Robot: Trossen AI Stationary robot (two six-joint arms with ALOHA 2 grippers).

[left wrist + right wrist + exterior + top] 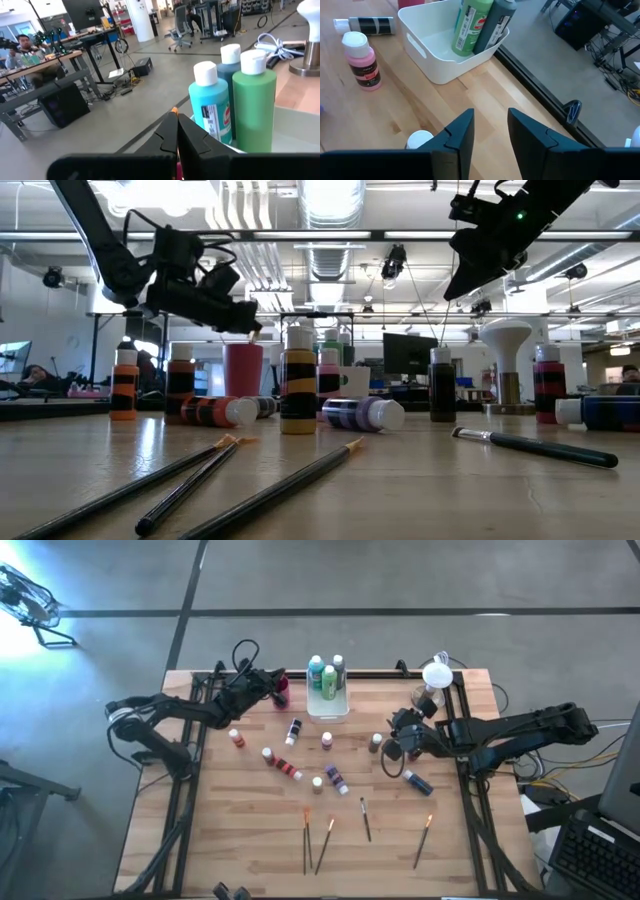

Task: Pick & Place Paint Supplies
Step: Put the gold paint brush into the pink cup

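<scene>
Bright even indoor light, mixed sharpness across views.
Overhead ceiling strip lights [300, 235] blow out in the low view; the long dark-handled paintbrushes [270, 495] nearest the lens are blurred. Bluish glare hits the high view's top-left grey floor [60, 580]. The light wooden slatted table [250, 830] shows only short soft shadows. The left wrist view's foreground is soft.

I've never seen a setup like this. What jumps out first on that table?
Small paint bottles lie scattered across the middle of the wooden table, with four thin paintbrushes along its near edge. At the far edge a white tray already holds three bottles. The left pincer sits shut over a magenta cup beside the tray.
</scene>
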